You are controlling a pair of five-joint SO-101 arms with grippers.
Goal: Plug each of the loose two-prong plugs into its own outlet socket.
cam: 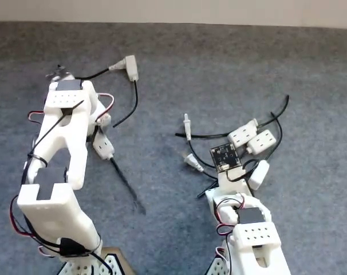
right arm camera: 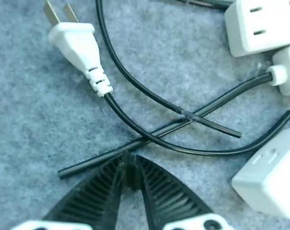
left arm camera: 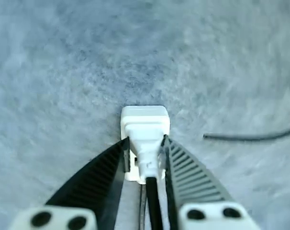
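- L gripper (left arm camera: 145, 143) was clamped on a white two-prong plug (left arm camera: 147, 153), ribbed black fingers (left arm camera: 102, 177) pinching its sides.
- That plug sat butted into a white square socket block (left arm camera: 145, 117); prongs couldn't be seen. Its thin black cord (left arm camera: 152, 201) ran back betw. the fingers.
- Per the high view, this pair lay near the left edge of the grey carpet-like worktop (cam: 179, 69), under the L arm.
- R gripper (right arm camera: 130, 165) had its fingers pressed together w/ nothing visible betw. them. The tips were just beside two crossing black cords (right arm camera: 188, 117).
- A loose white plug w/ two brass prongs (right arm camera: 75, 40) lay flat nearby, apart from the R gripper, prongs bare.
- High view showed two unplugged white plugs around the worktop's middle (cam: 187, 123) (cam: 193, 162).
- Three white outlet blocks (cam: 242, 134) (cam: 261, 141) (cam: 259, 175) lay clustered toward the right edge, by the R gripper.
- A further white plug-and-socket piece (cam: 127, 67) lay near the far edge, left of centre, w/ a black cord attached.
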